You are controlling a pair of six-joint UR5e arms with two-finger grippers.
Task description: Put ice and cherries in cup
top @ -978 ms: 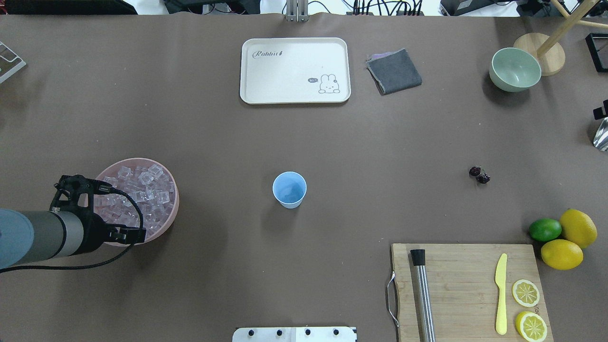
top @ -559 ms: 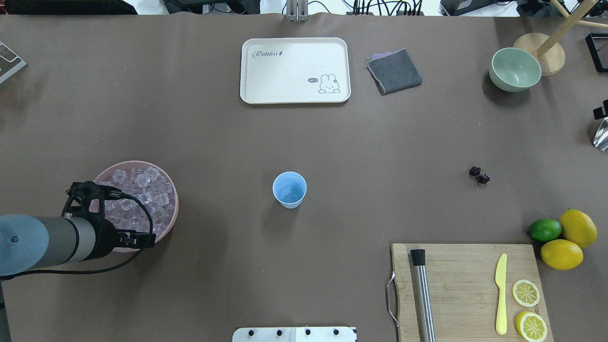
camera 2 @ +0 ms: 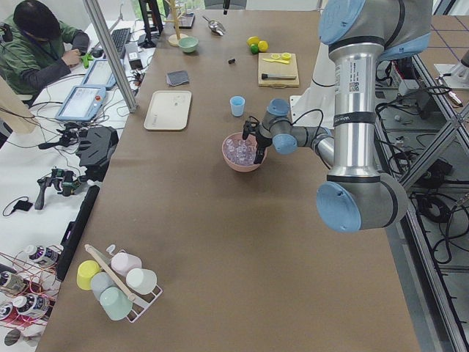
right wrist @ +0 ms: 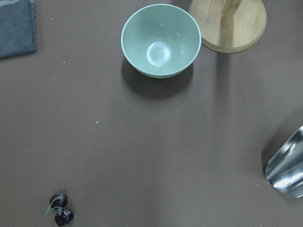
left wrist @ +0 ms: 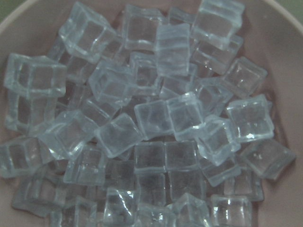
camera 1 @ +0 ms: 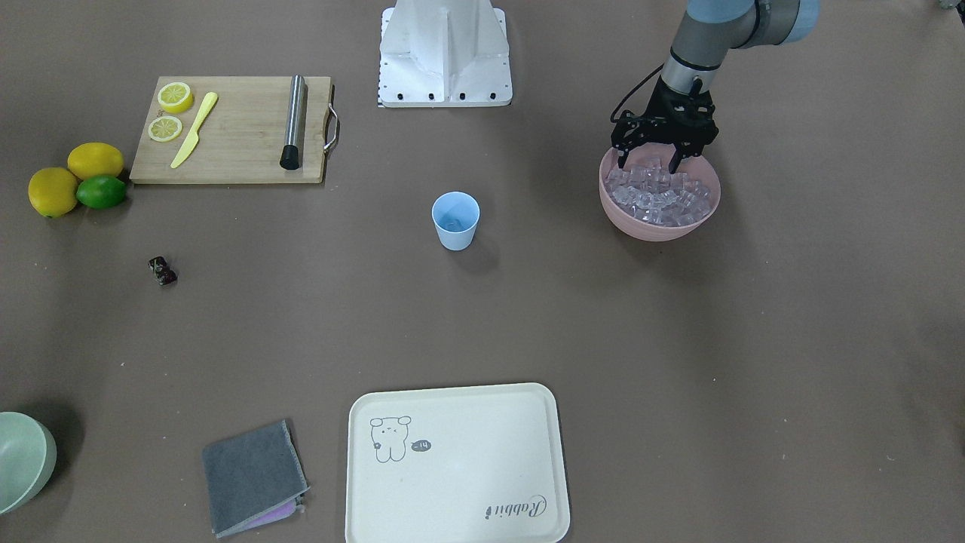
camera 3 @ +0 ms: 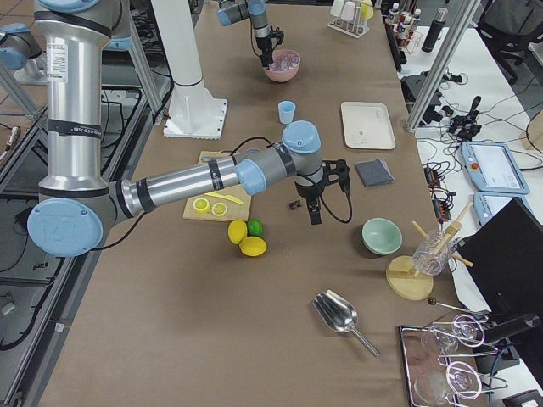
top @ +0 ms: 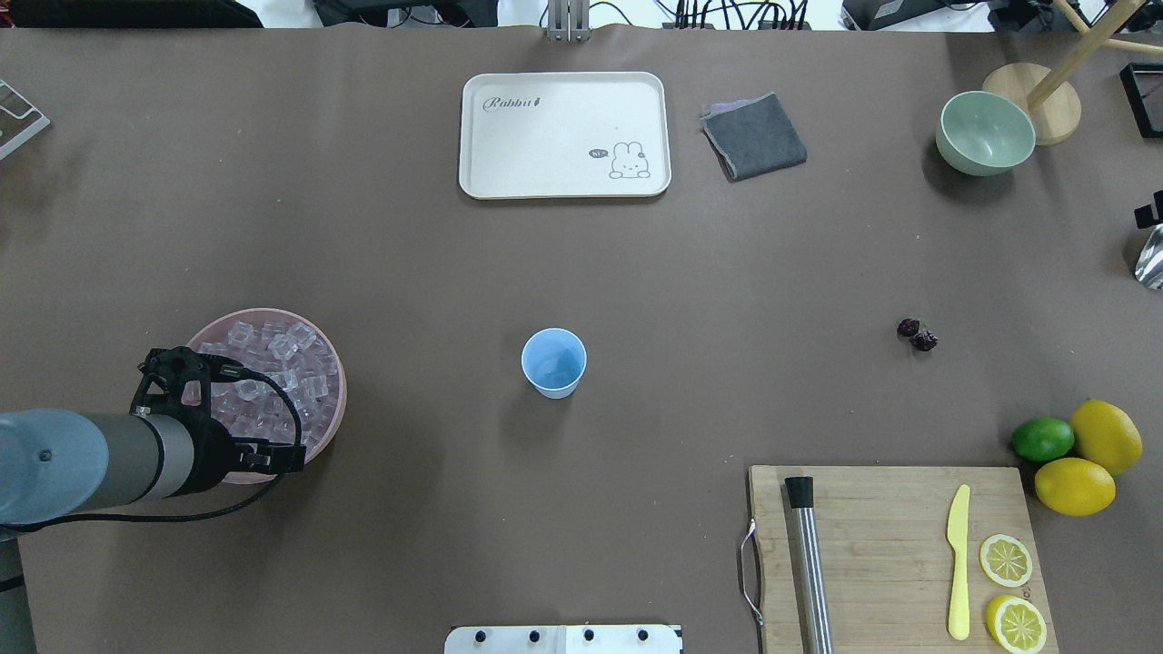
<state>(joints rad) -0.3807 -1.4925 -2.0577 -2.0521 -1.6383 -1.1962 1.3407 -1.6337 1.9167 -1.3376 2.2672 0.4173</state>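
My left gripper (camera 1: 649, 164) hangs over the pink bowl (camera 1: 657, 228). Its fingers are spread wide with nothing between them. The tips sit at the top of the ice (camera 1: 662, 197) heap, on the side nearest my base, and I cannot tell whether they touch it. The bowl sits toward the desk's left end, nearer my edge than the far one. The cup (camera 1: 455, 220) stands upright in the middle of the desk, well apart from the bowl. The cherries (camera 1: 162, 271) lie on the bare desk toward the right end. My right gripper (camera 3: 316, 203) hovers near them, and it is wide open.

I judge the cubes to be light, stiff and slick, and piled loosely enough to shift at a nudge. The best one to take sits proud on top, pinched across two flat opposite faces rather than corners, and firmly enough that it does not squirt free. The cherries look tiny and soft, so I would close gently across the pair.
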